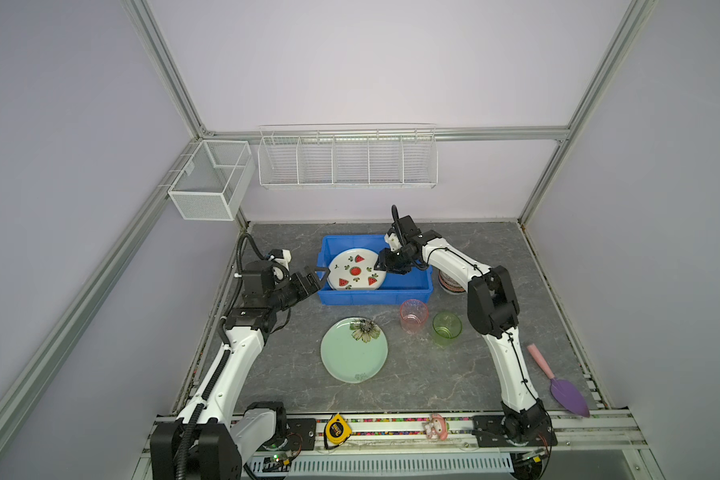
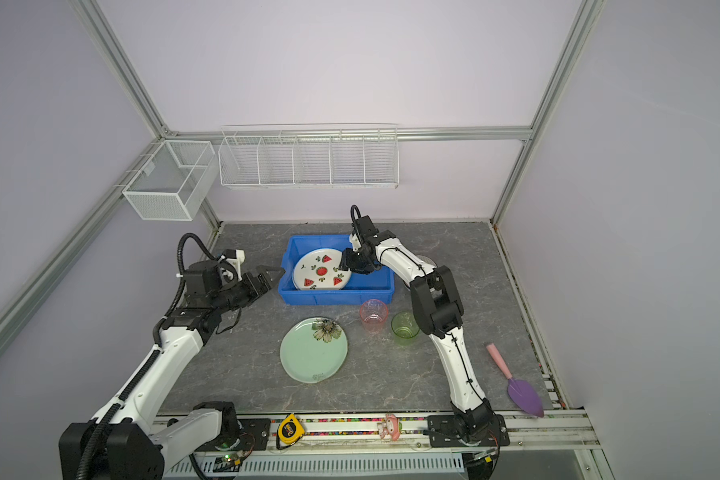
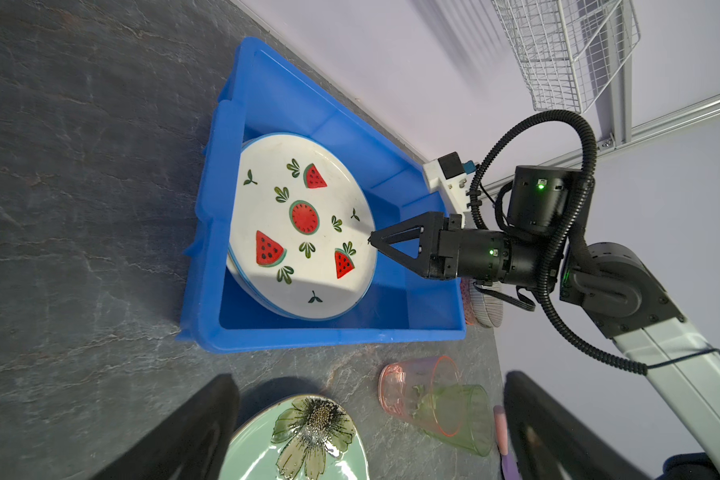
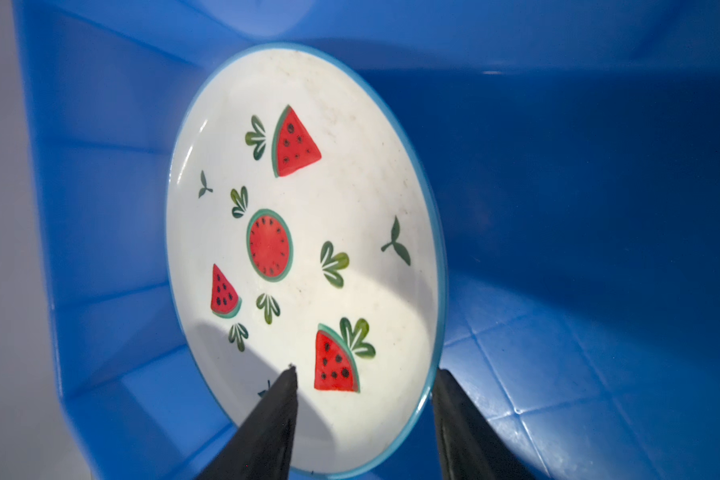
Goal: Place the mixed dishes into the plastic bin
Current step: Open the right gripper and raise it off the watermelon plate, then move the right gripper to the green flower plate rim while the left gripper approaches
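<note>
My right claw (image 4: 366,372) straddles the watermelon plate (image 4: 308,208) at its rim, jaws parted, not pinching. Best to back out straight, without dragging it from the blue bin (image 4: 599,249). Left claw (image 1: 321,277) gapes, empty.

The left arm (image 1: 242,349) is reaching forward from its base, folding at the elbow and turning its wrist toward the middle. The left gripper (image 1: 321,276) is pointing to the right with its jaws standing fully apart. In the left wrist view its fingers (image 3: 192,424) are showing wide at the two edges. The right arm (image 1: 510,365) is rising steeply from its base, bending at the elbow and stretching its forearm back and to the left. The right gripper (image 1: 378,265) is tilting down to the left, jaws partly apart. In the right wrist view its fingers (image 4: 267,424) are showing a clear gap between them.
</note>
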Robot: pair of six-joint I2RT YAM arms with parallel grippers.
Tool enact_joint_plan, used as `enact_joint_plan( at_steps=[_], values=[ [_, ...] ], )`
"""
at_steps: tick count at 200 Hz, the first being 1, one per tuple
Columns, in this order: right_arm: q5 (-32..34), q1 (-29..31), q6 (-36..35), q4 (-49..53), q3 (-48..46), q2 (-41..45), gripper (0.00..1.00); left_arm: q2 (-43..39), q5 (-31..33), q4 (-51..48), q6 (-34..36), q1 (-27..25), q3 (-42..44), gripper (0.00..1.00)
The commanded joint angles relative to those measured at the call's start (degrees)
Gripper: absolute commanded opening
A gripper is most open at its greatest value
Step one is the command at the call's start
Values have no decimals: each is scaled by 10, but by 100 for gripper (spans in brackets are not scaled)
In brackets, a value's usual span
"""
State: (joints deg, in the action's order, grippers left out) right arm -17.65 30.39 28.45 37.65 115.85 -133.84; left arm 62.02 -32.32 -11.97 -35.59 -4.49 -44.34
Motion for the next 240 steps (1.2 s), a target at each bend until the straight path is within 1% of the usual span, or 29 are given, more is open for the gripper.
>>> enact_joint_plan(
  at_steps=[1, 30, 55, 71, 87, 104, 121, 138, 156, 161, 164, 170, 175, 187, 194, 211, 240],
  values=[
    [-35, 8, -8, -21, 2, 15, 55, -13, 14, -19, 16, 3, 0, 99],
    [-34, 8, -9, -20, 0, 28, 55, -18, 29, -49, 29, 3, -8, 99],
    [-23, 8, -20, -7, -5, 49, 55, -20, 43, -97, 43, 3, -21, 99],
    [-14, 8, -29, -5, -21, 76, 55, -25, 71, -149, 43, 3, -32, 99],
    [-10, 9, -43, 4, -34, 107, 55, -34, 127, -227, 30, 3, -44, 99],
    [-3, 14, -66, 24, -45, 141, 56, -51, 152, -286, 12, 3, -45, 99],
    [1, 23, -87, 46, -58, 174, 59, -77, 151, -318, -14, 3, -30, 99],
    [2, 34, -110, 79, -66, 202, 62, -106, 137, -340, -44, 2, -9, 99],
    [7, 52, -134, 105, -83, 231, 67, -141, 134, -358, -73, -5, 19, 99],
    [8, 57, -138, 110, -90, 239, 77, -152, 134, -359, -81, -9, 29, 99],
    [9, 59, -140, 112, -94, 245, 80, -158, 135, -359, -85, -12, 34, 99],
    [10, 66, -144, 116, -105, 254, 85, -171, 141, -362, -92, -18, 45, 99],
    [10, 71, -147, 118, -113, 261, 87, -179, 146, -366, -99, -25, 54, 99],
    [12, 87, -146, 121, -136, 278, 89, -185, 157, -370, -114, -44, 72, 99],
    [12, 95, -146, 122, -150, 285, 89, -203, 160, -369, -123, -55, 82, 99],
    [13, 119, -143, 123, -181, 297, 90, -212, 162, -352, -142, -79, 109, 99],
    [22, 159, -133, 102, -230, 306, 90, -227, 136, -297, -160, -83, 160, 100]
  ],
)
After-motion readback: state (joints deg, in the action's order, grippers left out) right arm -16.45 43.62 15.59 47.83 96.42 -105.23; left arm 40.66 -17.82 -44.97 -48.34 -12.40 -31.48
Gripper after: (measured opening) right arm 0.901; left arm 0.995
